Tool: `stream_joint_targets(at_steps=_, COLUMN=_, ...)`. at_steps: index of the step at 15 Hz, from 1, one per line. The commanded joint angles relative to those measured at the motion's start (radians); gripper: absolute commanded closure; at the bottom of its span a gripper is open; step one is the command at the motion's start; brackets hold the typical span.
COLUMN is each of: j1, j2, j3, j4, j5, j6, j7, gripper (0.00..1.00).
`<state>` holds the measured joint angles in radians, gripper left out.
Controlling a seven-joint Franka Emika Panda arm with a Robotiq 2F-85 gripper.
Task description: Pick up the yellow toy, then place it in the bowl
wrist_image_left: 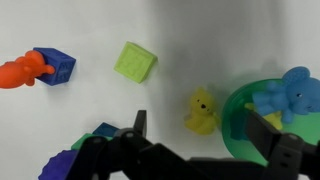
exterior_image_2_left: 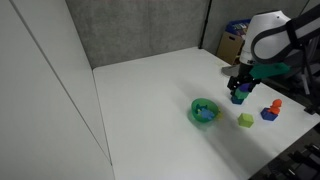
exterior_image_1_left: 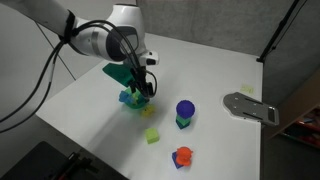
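Jaws released and spread wide, grasping nothing. The yellow toy (wrist_image_left: 203, 110) lies on the white bench (wrist_image_left: 220, 30) between them, touching neither in the wrist view. Just beside the toy stands the bowl (wrist_image_left: 233, 118), holding a blue toy (wrist_image_left: 285, 95). A yellow-green cube (wrist_image_left: 135, 62) sits farther off; beyond it an orange-red toy (wrist_image_left: 18, 73) rests on a blue block (wrist_image_left: 52, 66)

a white table (exterior_image_1_left: 240, 60) stands against a grey textured wall (exterior_image_2_left: 140, 30) under even light.
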<state>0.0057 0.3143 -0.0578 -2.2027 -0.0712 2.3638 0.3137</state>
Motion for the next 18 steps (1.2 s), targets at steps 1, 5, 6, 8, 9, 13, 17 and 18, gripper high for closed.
stream_joint_targets(at_steps=1, j1=0.014, j2=0.097, j3=-0.030, j4=0.105, j5=-0.015, j6=-0.018, j7=0.041, gripper=0.00)
stream_joint_targets(at_steps=5, j1=0.022, j2=0.186, j3=-0.054, j4=0.181, j5=-0.012, j6=-0.004, j7=0.065, gripper=0.00)
stream_joint_targets(at_steps=6, j1=0.025, j2=0.205, j3=-0.059, j4=0.195, j5=-0.012, j6=0.002, j7=0.073, gripper=0.00)
stream_joint_targets(at_steps=8, j1=0.030, j2=0.243, j3=-0.072, j4=0.223, j5=-0.009, j6=0.017, j7=0.092, gripper=0.00)
stream_joint_targets(at_steps=9, j1=0.029, j2=0.262, j3=-0.076, j4=0.236, j5=-0.005, j6=0.024, j7=0.096, gripper=0.00)
stream_joint_targets(at_steps=13, j1=0.000, j2=0.308, j3=-0.058, j4=0.279, j5=0.047, j6=-0.014, j7=0.050, gripper=0.00)
stream_joint_targets(at_steps=17, j1=0.020, j2=0.306, j3=-0.076, j4=0.252, j5=0.035, j6=0.020, j7=0.067, gripper=0.00)
stream_joint_targets(at_steps=18, j1=0.020, j2=0.306, j3=-0.076, j4=0.253, j5=0.036, j6=0.020, j7=0.067, gripper=0.00)
